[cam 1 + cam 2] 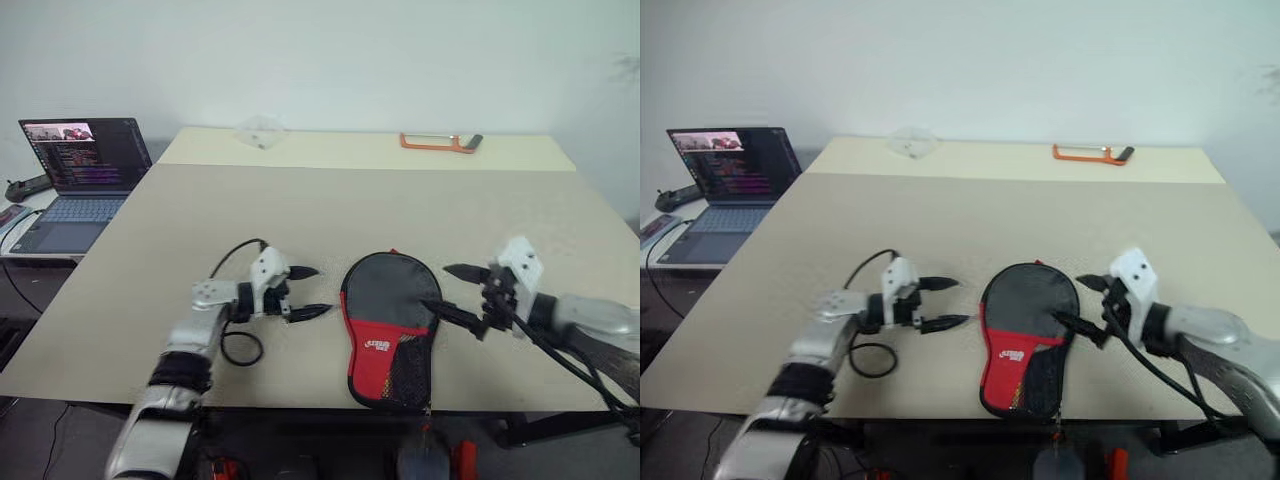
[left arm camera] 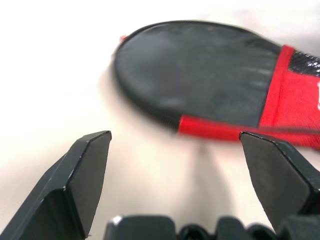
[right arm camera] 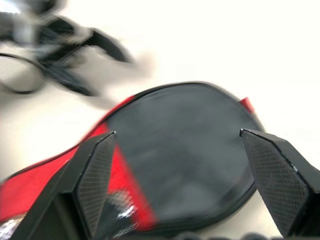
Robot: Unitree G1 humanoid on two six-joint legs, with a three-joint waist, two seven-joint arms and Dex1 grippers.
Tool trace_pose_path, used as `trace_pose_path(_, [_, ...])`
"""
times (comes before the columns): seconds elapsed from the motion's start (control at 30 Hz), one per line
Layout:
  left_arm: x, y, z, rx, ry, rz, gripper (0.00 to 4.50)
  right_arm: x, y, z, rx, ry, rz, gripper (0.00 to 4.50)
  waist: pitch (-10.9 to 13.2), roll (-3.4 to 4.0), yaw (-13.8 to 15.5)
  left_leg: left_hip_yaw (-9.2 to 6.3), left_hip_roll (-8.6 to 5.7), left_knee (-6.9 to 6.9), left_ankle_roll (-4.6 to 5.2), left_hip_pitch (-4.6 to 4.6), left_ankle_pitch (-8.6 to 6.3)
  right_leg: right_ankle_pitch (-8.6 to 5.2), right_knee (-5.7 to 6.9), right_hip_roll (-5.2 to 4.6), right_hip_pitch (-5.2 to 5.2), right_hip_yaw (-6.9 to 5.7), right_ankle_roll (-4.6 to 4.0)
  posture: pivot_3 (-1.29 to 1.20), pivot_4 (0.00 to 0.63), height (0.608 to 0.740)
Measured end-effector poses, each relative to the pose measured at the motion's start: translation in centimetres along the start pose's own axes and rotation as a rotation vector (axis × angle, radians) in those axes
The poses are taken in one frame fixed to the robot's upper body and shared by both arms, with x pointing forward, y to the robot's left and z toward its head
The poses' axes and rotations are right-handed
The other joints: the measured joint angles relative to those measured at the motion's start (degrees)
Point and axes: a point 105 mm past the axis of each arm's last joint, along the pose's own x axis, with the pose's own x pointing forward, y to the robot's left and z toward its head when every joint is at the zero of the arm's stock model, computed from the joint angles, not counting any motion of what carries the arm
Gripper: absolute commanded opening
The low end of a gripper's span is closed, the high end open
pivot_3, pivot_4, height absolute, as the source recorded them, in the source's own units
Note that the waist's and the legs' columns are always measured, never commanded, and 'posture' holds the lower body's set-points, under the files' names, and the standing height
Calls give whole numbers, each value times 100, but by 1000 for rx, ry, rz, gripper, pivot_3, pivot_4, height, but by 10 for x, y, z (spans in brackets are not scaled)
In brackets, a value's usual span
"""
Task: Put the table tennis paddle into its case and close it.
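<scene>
Pale counter (image 1: 330, 200) under a plain wall, carrying one case (image 1: 385, 320) flat near the front edge, round black end pointing away, red end with the logo and mesh close to the lip. Flanked by the left gripper (image 1: 320, 291) just beside it on one side, jaws wide apart and empty, and by the right gripper (image 1: 436, 286) on the other, jaws likewise apart, lower tip over or at the case's rim, contact not clear. Cannot tell whether the table tennis paddle sits inside, nor whether the zip is shut. Likely trouble: pushing sideways on so thin and limp a pouch probably slides it rather than grips it, and with the red end so near the lip, could tip it off the counter. Pinching fabric alone may lift only the top layer and bunch it. Closing in from both sides at once risks knocking fingertips together over the case. May also catch the loose cable loop (image 1: 240, 345) at the left wrist. Count: one case, two grippers with two black fingers each, one laptop (image 1: 85, 170) off to the left side, one orange tool (image 1: 440, 143) and one clear plastic piece (image 1: 260, 130) at the far edge.
</scene>
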Motion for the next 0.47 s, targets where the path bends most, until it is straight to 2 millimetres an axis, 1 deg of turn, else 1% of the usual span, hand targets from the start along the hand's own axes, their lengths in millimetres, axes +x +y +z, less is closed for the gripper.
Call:
trace_pose_path(0.07, [-10,-1,0,-12,5,49,4500,8,-19,-3,-24,-11,-49,4314,8,13,37,-1,-6,2,0,-2,0,0,-1,-5,1,-2,0,0,150,740])
trace_pose_path(0.2, [-21,-1,3,-5,-11,166,4500,15,-45,-13,-53,12,-91,4314,11,19,81,-1,-4,2,-1,-1,0,1,0,-4,2,0,-2,0,150,740])
trace_pose_path(0.27, [-17,-1,10,3,-46,207,4500,14,-61,-19,-53,28,-107,4314,14,24,87,0,-8,3,-1,0,1,1,2,-6,4,-1,-2,0,150,740])
trace_pose_path(0.3, [-12,-2,16,4,-65,221,4500,12,-73,-23,-54,39,-116,4314,15,24,94,2,-8,5,-2,1,1,2,4,-6,5,0,-2,0,150,740])
trace_pose_path(0.33, [-8,-4,19,6,-80,220,4500,9,-85,-25,-60,44,-133,4314,15,25,88,5,-7,5,-2,1,1,2,6,-5,4,2,-2,0,150,740])
trace_pose_path(0.37, [-6,-6,21,4,-88,213,4500,6,-92,-25,-67,44,-148,4314,15,27,76,6,-5,2,-2,2,1,1,9,-4,2,3,-2,0,150,740])
trace_pose_path(0.4, [-7,-5,20,-7,-86,217,4500,6,-96,-25,-79,40,-150,4314,14,28,43,6,-1,0,-2,5,1,1,11,-1,1,2,-4,0,150,740])
trace_pose_path(0.47, [-10,-4,17,-11,-73,228,4500,6,-98,-33,-96,58,-139,4314,14,28,3,6,1,-3,-3,5,2,-2,17,-1,-5,2,-8,0,150,740])
